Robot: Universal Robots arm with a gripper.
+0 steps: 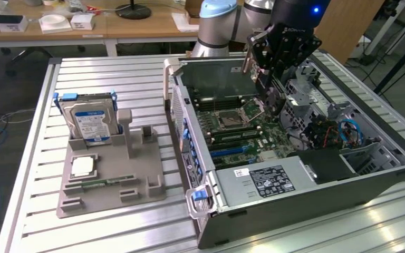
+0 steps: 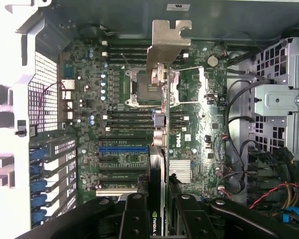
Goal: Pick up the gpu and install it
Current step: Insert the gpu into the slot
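Observation:
The gpu (image 2: 162, 124), a thin dark card seen edge-on with a pale metal bracket (image 2: 168, 45) at its far end, is clamped between my gripper's black fingers (image 2: 134, 214). My gripper (image 2: 157, 211) is shut on it. In the exterior view the gripper (image 1: 273, 79) hangs over the open computer case (image 1: 315, 200), with the gpu (image 1: 271, 100) held upright above the motherboard (image 1: 238, 132). The card is clear of the board, roughly over the CPU socket (image 2: 142, 84). A blue expansion slot (image 2: 122, 148) lies beside the card's near end.
A grey parts holder (image 1: 139, 197) sits at the exterior view's left with a hard drive (image 1: 90, 124), a CPU chip (image 1: 83, 166) and a green memory stick (image 1: 107, 183). Inside the case are a power supply (image 1: 266, 182), cables (image 1: 343, 132) and a metal drive cage (image 2: 281, 99).

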